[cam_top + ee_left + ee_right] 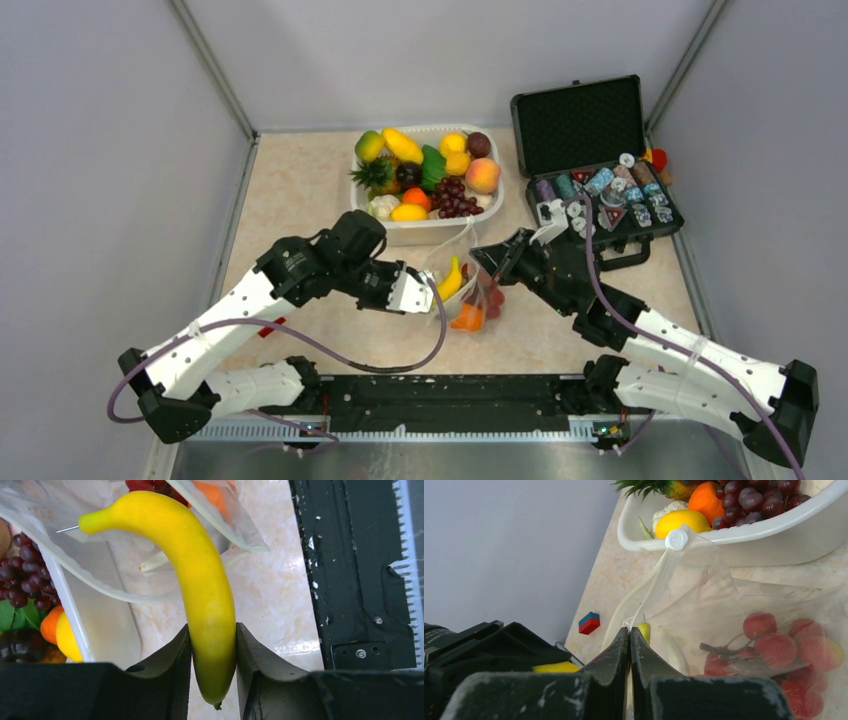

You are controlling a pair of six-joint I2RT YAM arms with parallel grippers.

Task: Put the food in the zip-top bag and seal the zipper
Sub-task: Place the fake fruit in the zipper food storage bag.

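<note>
My left gripper [212, 645] is shut on a yellow banana [200, 580], gripping near its lower end. The stem end points into the open mouth of the clear zip-top bag [150, 575]. From above, the banana [452, 280] sits at the bag's mouth [470, 290] in front of the tub. My right gripper [629, 632] is shut on the bag's whitish zipper strip [644, 597] and holds that edge up. The bag [774, 625] holds red fruits [774, 647] and an orange piece [467, 318]. More food lies in the white tub [395, 232], with grapes [455, 197] and a peach [483, 175].
An open black case [585, 125] with small round chips [625, 195] stands at the right back. A small red and blue block [589, 623] lies on the table near the left wall. Grey walls close the sides. A black rail [450, 395] runs along the near edge.
</note>
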